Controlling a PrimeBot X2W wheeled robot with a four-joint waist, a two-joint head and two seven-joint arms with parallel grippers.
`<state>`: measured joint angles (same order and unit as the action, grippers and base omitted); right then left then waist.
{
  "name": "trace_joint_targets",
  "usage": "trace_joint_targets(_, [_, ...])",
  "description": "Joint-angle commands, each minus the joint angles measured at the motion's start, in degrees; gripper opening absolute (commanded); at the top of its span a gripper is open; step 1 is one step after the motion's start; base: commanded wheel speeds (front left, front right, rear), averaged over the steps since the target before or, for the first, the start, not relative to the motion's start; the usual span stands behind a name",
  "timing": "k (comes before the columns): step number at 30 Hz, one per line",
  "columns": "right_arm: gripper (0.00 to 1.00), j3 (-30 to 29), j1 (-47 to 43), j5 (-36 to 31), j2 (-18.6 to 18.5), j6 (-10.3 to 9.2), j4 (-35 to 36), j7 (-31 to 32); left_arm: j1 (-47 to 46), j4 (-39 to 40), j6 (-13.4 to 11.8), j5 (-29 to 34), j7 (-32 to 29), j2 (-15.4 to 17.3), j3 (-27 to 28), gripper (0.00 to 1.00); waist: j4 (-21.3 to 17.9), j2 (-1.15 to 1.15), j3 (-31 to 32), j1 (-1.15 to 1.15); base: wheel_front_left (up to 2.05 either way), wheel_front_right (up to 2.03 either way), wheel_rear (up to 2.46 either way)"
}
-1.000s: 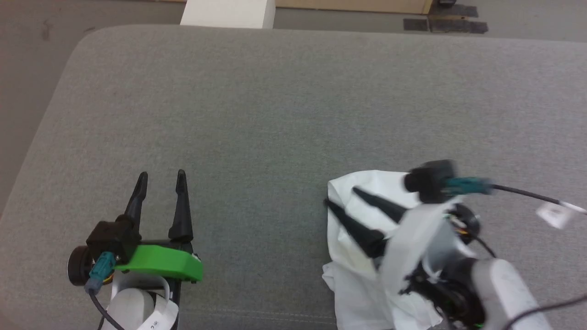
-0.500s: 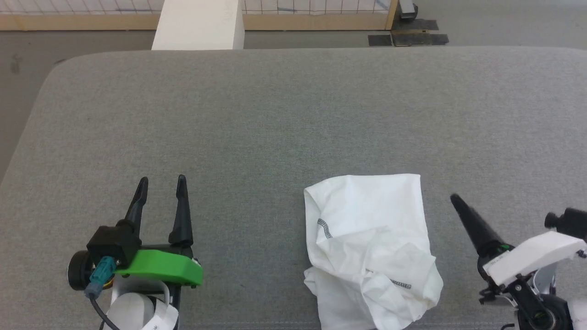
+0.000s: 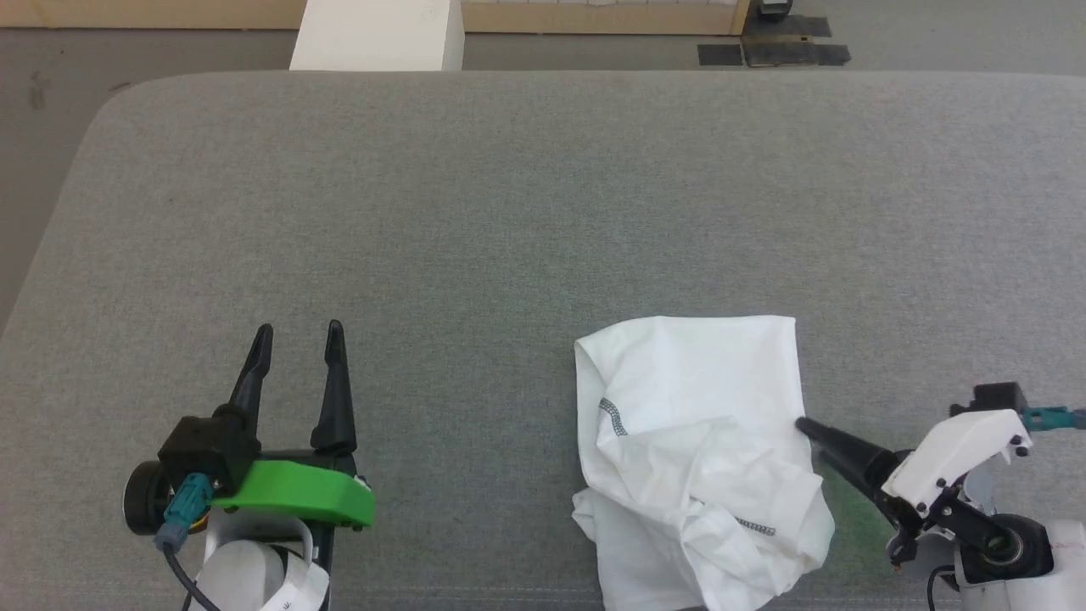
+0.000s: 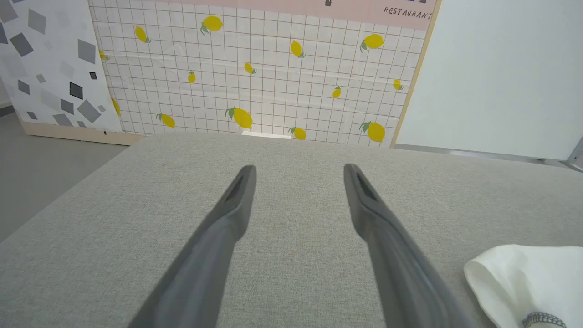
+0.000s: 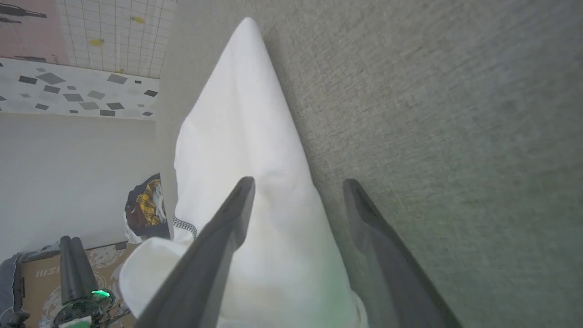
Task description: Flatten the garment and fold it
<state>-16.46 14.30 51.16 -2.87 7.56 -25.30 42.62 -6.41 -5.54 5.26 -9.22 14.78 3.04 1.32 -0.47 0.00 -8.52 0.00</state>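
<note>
The garment point(image 3: 696, 458), a white shirt with dark zigzag stitching, lies crumpled on the grey padded table point(image 3: 509, 212) at the near right. My right gripper point(image 3: 802, 424) comes in low from the right, its tip at the garment's right edge. In the right wrist view the right gripper point(image 5: 296, 182) is open: one finger lies over the white garment point(image 5: 246, 150), the other over bare table. My left gripper point(image 3: 297, 335) rests open at the near left, well clear of the cloth. The left gripper point(image 4: 298, 168) holds nothing, and a garment point(image 4: 524, 282) corner shows at lower right.
A white box point(image 3: 377, 34) stands on the floor beyond the table's far edge. Dark mats point(image 3: 772, 53) lie on the floor at the far right. The table's rounded left corner point(image 3: 110, 93) drops to grey floor. Wide bare table stretches beyond the garment.
The right gripper, over the garment a second ago, pulled off to the right, then came back low to its right edge. The head camera shifted. The left gripper stayed put.
</note>
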Motion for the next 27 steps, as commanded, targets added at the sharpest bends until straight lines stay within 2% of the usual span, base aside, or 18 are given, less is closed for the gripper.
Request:
trace_joint_targets(1, [1.00,-0.23,1.16,-0.98,0.00,-0.08,-0.99,2.18,-0.28,0.14,0.14,-0.15,0.22,-0.16,0.21,1.00,0.46,0.00,-0.39,0.00,0.00,0.00,0.00])
trace_joint_targets(7, [1.00,2.23,2.13,-0.07,0.00,-0.08,-3.02,12.48,-0.53,0.04,0.04,-0.33,0.22,-0.16,0.20,1.00,1.34,0.00,-0.76,0.00,0.00,0.00,0.00])
trace_joint_targets(8, [0.79,3.03,2.04,-0.50,0.00,-0.08,-2.73,13.39,-0.57,0.05,0.00,-0.35,0.22,-0.16,0.17,1.00,1.45,0.00,-0.79,0.00,0.00,0.00,0.00])
trace_joint_targets(9, [0.39,3.62,1.92,-0.87,0.00,-0.08,-2.38,13.94,-0.61,0.04,-0.03,-0.37,0.22,-0.16,0.15,1.00,1.54,0.00,-0.82,0.00,0.00,0.00,0.00])
trace_joint_targets(11, [0.00,4.38,1.75,-1.22,0.00,-0.08,-1.34,14.33,-0.68,0.03,-0.07,-0.41,0.22,-0.16,0.02,1.00,1.77,0.00,-0.87,0.00,0.00,0.00,0.00])
trace_joint_targets(15, [0.00,5.38,1.83,-3.70,0.00,-0.08,2.39,12.70,-0.83,0.09,-0.20,-0.44,0.22,-0.16,-0.04,1.00,1.92,0.00,-1.03,0.00,0.00,0.00,0.00])
trace_joint_targets(21, [0.00,10.36,3.86,-17.69,-0.28,-0.08,13.48,8.53,-0.53,1.06,-0.28,0.20,0.22,-0.15,1.17,1.00,-0.82,0.00,-2.05,0.00,0.00,0.00,0.00])
trace_joint_targets(24, [0.00,14.20,6.77,-25.74,-2.53,-0.08,17.29,6.06,-0.86,1.73,-0.12,0.65,0.22,-0.13,1.53,1.00,-3.44,0.00,-3.37,0.00,0.00,0.00,0.00])
trace_joint_targets(27, [0.00,17.32,10.28,-30.94,-5.60,-0.08,18.05,4.06,-2.00,2.36,0.10,1.13,0.22,-0.01,1.61,1.00,-6.10,0.00,-5.22,0.00,0.00,0.00,0.00])
